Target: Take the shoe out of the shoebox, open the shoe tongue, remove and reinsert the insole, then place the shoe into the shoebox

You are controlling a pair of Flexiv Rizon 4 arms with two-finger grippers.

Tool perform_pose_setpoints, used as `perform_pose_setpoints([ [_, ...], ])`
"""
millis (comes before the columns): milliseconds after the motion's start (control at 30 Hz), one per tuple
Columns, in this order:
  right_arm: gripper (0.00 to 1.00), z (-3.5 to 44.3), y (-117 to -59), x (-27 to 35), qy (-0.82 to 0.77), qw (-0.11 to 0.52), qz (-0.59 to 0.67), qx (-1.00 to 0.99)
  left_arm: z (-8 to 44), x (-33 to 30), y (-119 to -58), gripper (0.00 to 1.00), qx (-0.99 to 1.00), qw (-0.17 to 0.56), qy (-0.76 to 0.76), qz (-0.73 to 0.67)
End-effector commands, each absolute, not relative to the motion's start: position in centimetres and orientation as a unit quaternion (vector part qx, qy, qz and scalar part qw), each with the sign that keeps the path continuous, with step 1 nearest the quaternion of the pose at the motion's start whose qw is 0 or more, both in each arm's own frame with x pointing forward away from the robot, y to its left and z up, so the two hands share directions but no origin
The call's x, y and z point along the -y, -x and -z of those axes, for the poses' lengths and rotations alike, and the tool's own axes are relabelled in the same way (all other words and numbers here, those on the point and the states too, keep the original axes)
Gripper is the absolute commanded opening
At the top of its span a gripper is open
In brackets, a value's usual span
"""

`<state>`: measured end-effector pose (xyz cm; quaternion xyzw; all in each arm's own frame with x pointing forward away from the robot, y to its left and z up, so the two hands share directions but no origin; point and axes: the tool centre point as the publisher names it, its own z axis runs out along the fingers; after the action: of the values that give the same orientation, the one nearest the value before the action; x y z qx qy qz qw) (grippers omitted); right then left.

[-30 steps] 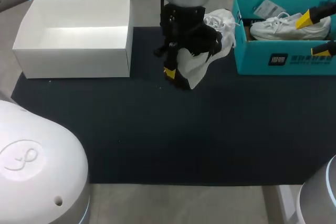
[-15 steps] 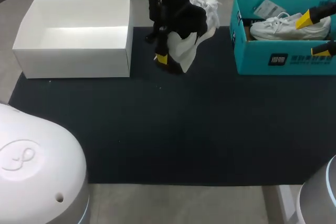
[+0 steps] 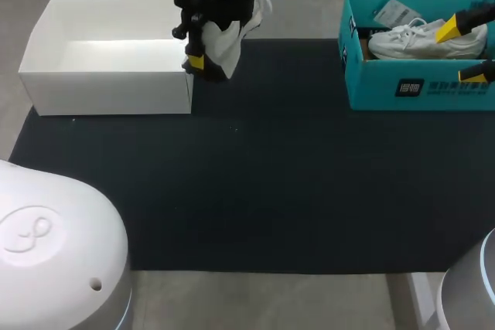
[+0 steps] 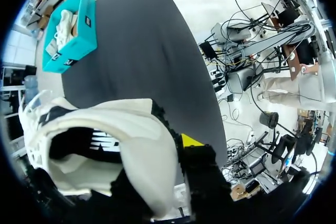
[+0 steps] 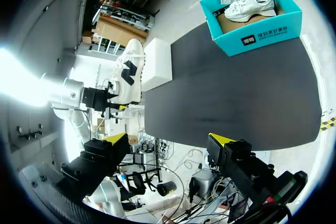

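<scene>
While the left gripper (image 3: 203, 53) sits at the upper middle of the head view, where is the white shoe (image 3: 234, 30) relative to it? (Obs. A)

Between its fingers. Gripper is clenched on the shoe; one yellow tip shows against the shoe's left side, and the other is hidden behind the upper. The shoe hangs steeply tilted, laces toward the top edge of the frame. (Obs. B)

Position against the white box (image 3: 108, 56)? (A)

Just right of the box's right wall, at the top edge of the dark mat (image 3: 271, 191). Shoe and wall overlap in the head view; cannot tell whether they touch. The right wrist view shows the shoe standing on end beside that box. (B)

Left wrist view? (A)

The shoe fills the space around the fingers. Its dark opening faces the camera and the pale upper is pressed against the finger with the visible yellow tip. (B)

Right gripper (image 3: 467, 52)? (A)

At the right edge of the frame, over the teal shoebox (image 3: 410, 83). Fingers are spread, nothing between them, as its own wrist view confirms. (B)

Contents of the shoebox? (A)

A second white shoe (image 3: 421, 40), lying on its side, with a paper tag at the box's back wall. (B)
</scene>
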<state>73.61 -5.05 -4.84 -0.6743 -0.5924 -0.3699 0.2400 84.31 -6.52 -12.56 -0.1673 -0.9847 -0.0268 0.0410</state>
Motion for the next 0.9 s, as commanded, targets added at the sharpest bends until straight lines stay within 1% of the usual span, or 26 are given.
perform_pose_setpoints([
  [33,1.0,4.9,-73.8,5.0,0.674,0.24,0.369,0.593,13.0,4.5,-86.9,0.0,0.984,0.056,0.166,0.021],
  [300,1.0,4.9,-73.8,5.0,0.674,0.24,0.369,0.593,14.6,-0.5,-91.4,0.0,0.985,0.081,0.152,0.014],
  [700,1.0,4.9,-73.8,5.0,0.674,0.24,0.369,0.593,16.6,-10.3,-97.8,0.0,0.987,0.11,0.115,-0.006],
  [900,1.0,4.9,-73.8,5.0,0.674,0.24,0.369,0.593,17.0,-11.2,-98.5,0.0,0.988,0.112,0.107,-0.005],
])
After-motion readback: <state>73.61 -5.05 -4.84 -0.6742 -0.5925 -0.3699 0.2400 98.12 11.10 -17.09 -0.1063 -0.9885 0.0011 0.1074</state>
